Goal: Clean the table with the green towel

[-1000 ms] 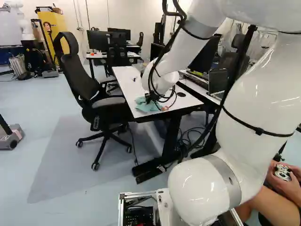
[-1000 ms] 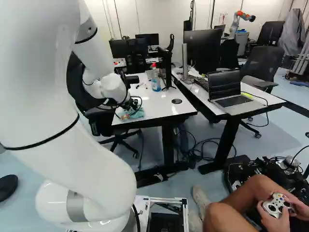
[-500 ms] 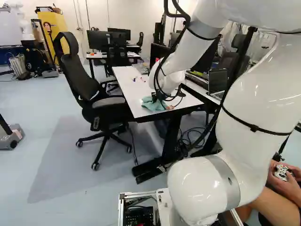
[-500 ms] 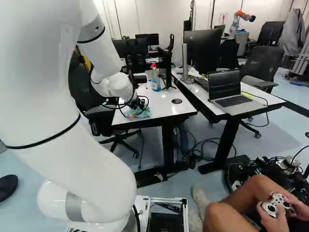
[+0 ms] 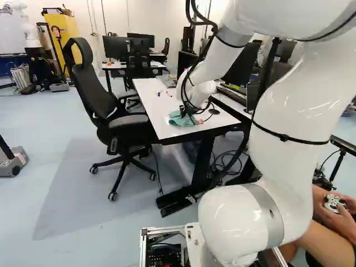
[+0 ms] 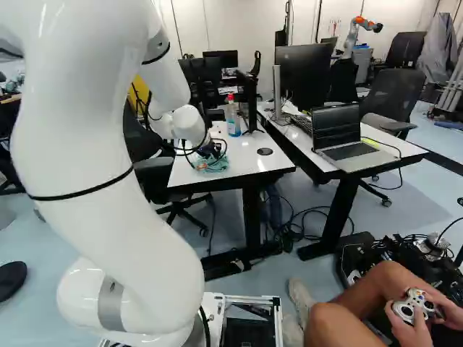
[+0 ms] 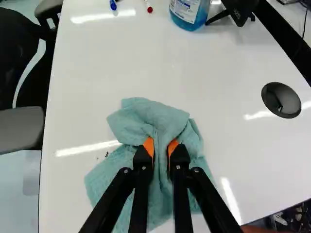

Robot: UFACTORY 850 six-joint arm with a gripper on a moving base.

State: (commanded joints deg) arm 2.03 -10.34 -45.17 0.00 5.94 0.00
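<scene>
While pinching a fold of the crumpled green cloth towel (image 7: 163, 114) between both orange pads (image 7: 148, 144) of the black two-fingered gripper (image 7: 161, 148), am keeping it on the glossy white rectangular table (image 7: 209, 63) in the wrist view, taking twelve o'clock as straight ahead of the fingers. Perhaps risking bunching or slipping by gripping so narrow a fold. Risking toppling the clear bottle of blue liquid (image 7: 187, 12) or rolling the blue-capped marker (image 7: 112, 5) by pushing too far toward twelve. Possibly missing dark specks (image 7: 106, 155) at nine by pressing too lightly. Finding the side edge at nine, the near edge between four and five, and the longest wiping run toward twelve.

In the left base view, centring the dial on the gripper, am seeing the black high-backed office chair (image 5: 92, 89) at nine; risking a bump by overshooting that edge. Possibly snagging the looped black cables (image 5: 184, 92) when turning the wrist.

In the right base view, am finding the near edge at six, close to the towel; risking draping cloth over it by pulling back. Seeing the open grey laptop (image 6: 347, 150) at three, beyond a gap.
</scene>
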